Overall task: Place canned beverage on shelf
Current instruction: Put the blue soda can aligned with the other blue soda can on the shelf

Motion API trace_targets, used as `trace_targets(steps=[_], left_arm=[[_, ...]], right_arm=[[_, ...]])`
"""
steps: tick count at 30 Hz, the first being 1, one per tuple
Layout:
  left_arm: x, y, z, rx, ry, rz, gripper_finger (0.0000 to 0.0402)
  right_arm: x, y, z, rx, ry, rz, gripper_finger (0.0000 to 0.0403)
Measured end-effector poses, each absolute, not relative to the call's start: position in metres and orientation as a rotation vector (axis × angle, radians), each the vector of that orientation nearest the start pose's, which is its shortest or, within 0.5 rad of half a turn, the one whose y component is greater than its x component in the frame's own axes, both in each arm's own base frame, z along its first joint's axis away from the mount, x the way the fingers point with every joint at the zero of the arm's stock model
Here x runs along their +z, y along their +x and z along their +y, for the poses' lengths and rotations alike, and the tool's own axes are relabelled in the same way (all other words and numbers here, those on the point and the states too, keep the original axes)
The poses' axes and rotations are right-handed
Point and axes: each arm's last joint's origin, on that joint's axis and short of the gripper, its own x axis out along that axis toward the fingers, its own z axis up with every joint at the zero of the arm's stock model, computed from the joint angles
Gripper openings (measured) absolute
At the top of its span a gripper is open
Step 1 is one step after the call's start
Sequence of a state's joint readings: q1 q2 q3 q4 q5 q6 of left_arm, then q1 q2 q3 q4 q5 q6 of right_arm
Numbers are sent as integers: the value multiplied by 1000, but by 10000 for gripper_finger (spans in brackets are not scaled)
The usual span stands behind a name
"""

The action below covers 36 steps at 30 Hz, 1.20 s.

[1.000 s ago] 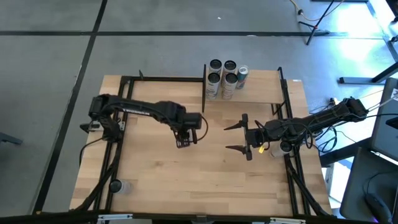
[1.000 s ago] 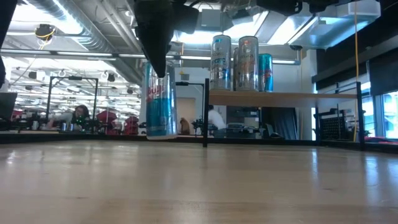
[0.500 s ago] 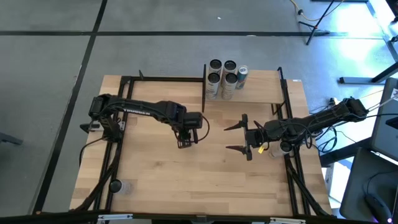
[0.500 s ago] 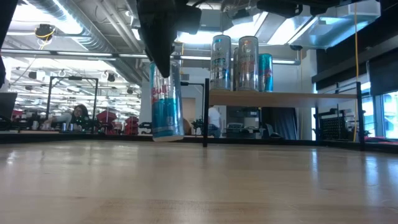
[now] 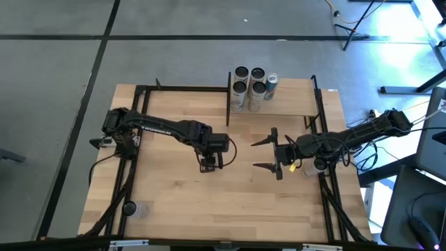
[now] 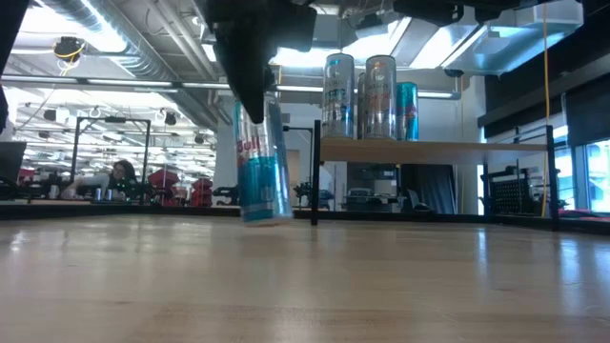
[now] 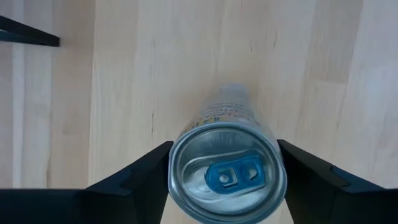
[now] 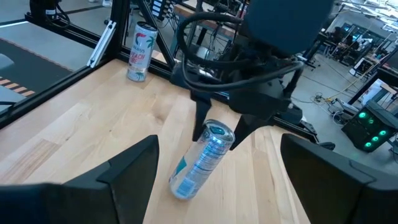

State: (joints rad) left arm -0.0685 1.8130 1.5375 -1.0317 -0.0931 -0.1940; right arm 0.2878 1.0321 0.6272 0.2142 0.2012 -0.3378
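The left gripper [image 5: 208, 166] pinches the top of a tilted can [image 6: 260, 171] at mid-table. The right gripper [image 5: 267, 155] waits spread wide, nearer than the shelf [image 5: 293, 102] holding 5 cans [image 5: 252, 85].

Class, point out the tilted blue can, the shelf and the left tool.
tilted blue can [image 6: 259, 181], low view, its blue body.
shelf [image 6: 434, 150], low view, board's front edge.
left tool [image 7: 225, 163], left wrist view, between its fingertips.

Place: robotics lab, open industrial hall
Floor: bare grey concrete [image 5: 174, 42] with dark taped lines
Ceiling: exposed ducts [image 6: 114, 43], strip lighting
Background: rows of black-framed workstations [image 6: 105, 152], a seated person [image 6: 122, 173]
Past the surface's edge: loose cables [image 8: 323, 99], equipment with green indicator lights [image 8: 370, 127]
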Motion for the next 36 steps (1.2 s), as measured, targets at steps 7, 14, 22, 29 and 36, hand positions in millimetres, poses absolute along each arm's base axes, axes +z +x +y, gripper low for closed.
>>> trace_targets(steps=[7,14,22,29,36], left_arm=[[258,360,-24,145,-57,1292,273],[260,358,-24,134,-42,1299,284],[297,330,-28,230,49,1193,285],[276,270,-39,354,32,1076,285],[219,214,-50,334,-54,766,285]], right_arm=[[270,220,59,117,-383,172,321],[270,220,59,117,-384,172,321],[271,220,60,144,-360,160,321],[269,221,60,132,-253,182,321],[254,243,65,74,-252,181,321]])
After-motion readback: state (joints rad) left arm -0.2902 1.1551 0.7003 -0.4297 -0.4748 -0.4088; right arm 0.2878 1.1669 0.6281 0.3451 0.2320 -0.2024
